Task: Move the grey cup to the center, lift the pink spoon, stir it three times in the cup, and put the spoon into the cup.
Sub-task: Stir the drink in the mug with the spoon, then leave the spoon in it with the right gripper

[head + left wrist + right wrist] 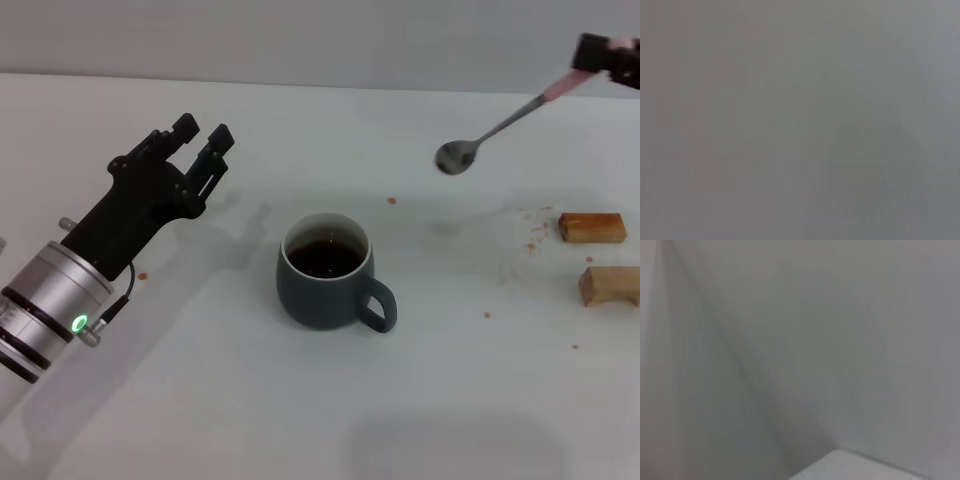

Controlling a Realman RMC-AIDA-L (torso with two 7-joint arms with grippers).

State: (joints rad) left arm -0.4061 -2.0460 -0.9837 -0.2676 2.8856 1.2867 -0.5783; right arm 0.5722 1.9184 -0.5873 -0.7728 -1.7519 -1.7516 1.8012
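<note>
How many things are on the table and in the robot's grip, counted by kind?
Cups: 1, the grey cup with dark liquid, on the table.
Spoons: 1, the pink spoon, held up in the air by the right tool.
Wooden blocks: 2, one and another at the right.
Total: 4 things.
The left tool is open and holds nothing.

Cup mid-table; spoon up behind-right in right pincer; left pincer left.

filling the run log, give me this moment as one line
stage: spoon lifted | right gripper: holds slim pink-handled metal spoon in air | squat blue-grey ceramic mug: centre | left gripper: open, beside mug
</note>
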